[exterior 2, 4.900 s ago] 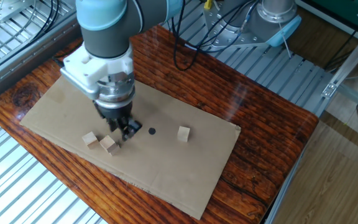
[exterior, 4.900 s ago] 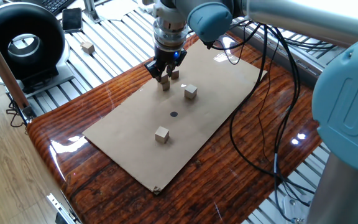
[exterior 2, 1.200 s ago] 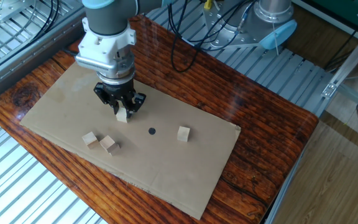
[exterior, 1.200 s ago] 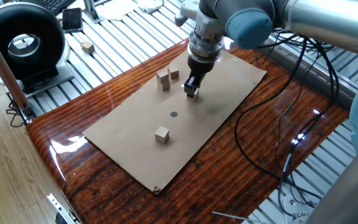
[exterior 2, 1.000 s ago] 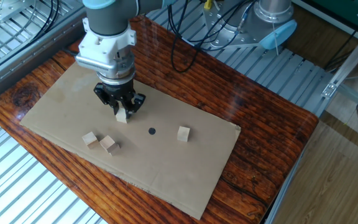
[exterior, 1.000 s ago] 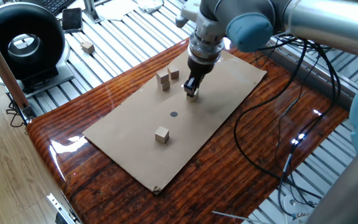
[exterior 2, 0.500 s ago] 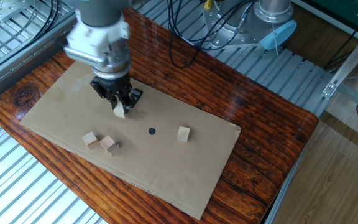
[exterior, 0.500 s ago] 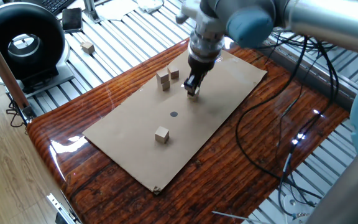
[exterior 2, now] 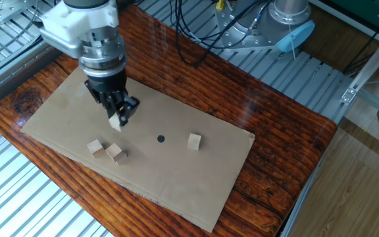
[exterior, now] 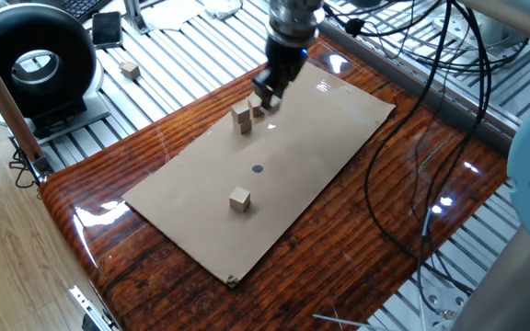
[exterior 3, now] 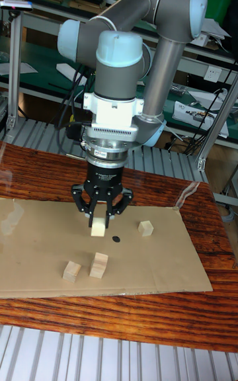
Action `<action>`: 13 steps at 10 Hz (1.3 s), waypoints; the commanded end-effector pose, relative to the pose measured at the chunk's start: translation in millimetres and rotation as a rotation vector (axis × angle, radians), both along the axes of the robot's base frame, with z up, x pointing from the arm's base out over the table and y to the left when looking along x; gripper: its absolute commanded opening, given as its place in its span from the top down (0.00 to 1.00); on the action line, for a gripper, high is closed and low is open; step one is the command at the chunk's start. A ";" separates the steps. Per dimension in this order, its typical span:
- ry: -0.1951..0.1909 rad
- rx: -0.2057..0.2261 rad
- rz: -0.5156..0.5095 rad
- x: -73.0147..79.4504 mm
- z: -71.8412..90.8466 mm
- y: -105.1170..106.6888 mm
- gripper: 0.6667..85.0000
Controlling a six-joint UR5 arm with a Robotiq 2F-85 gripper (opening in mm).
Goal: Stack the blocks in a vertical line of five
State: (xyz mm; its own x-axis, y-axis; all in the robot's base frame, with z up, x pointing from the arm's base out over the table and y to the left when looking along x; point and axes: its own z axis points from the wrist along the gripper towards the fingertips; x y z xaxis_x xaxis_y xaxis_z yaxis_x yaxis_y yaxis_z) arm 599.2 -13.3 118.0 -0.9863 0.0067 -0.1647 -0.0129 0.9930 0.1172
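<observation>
My gripper (exterior 3: pixel 98 221) is shut on one tan block (exterior 3: pixel 97 227) and holds it in the air above the cardboard sheet (exterior: pixel 329 138). Just below and in front of it stands a taller block pile (exterior 3: pixel 99 265) that looks two high, with a single block (exterior 3: pixel 71 271) beside it. In the other fixed view the held block (exterior 2: pixel 116 121) hangs straight above that pile (exterior 2: pixel 116 153) and up-right of its neighbour (exterior 2: pixel 95 146). One more block (exterior 2: pixel 194 141) lies alone past the black dot (exterior 2: pixel 160 139). In one fixed view the gripper (exterior: pixel 266 97) hovers beside the pile (exterior: pixel 241 118).
A black ring-shaped device (exterior: pixel 35 60) stands at the left on the metal slats, with a stray tan cube (exterior: pixel 131 69) near it. Black cables (exterior: pixel 403 156) hang across the right side of the glossy wooden table (exterior: pixel 90 211).
The gripper has lifted the block off the cardboard and carried it toward the pile and its neighbour. The other blocks have not moved.
</observation>
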 end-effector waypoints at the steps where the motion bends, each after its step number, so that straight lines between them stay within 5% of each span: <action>1: -0.055 0.019 -0.147 30.7 5.7 7.5 1.00; 4: -0.072 -0.018 -0.191 45.0 -16.2 7.6 1.00; 13: -0.040 -0.002 -0.139 39.3 -21.3 20.8 1.00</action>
State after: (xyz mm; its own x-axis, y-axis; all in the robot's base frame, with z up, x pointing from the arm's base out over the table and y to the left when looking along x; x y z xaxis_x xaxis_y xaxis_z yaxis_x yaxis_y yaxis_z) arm 638.3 1.8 97.2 -0.9655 0.1519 -0.2114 0.1324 0.9858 0.1033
